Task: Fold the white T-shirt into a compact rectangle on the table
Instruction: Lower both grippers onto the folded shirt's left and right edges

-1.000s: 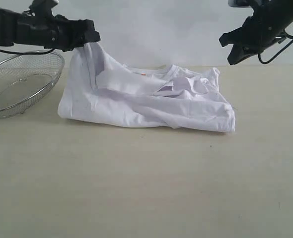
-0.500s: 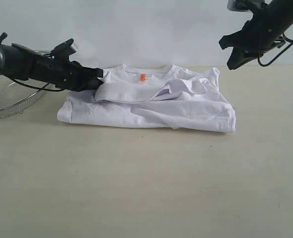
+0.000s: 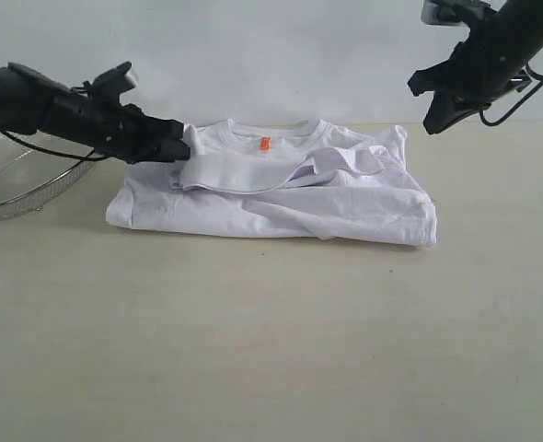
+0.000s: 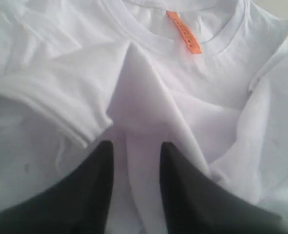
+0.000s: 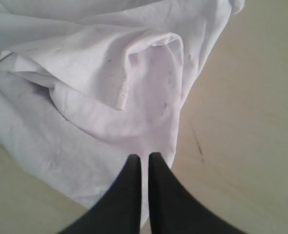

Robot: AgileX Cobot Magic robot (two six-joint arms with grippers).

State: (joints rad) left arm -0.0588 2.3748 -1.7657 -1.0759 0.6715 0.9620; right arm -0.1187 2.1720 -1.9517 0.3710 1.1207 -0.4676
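Stretched low and nearly level from the left, the left gripper moves just above a folded sleeve of the white T-shirt, its fingers parted and empty. The right gripper hangs high at right, angled downward, fingers together and empty. The shirt lies part-folded on the table, near a wire basket.
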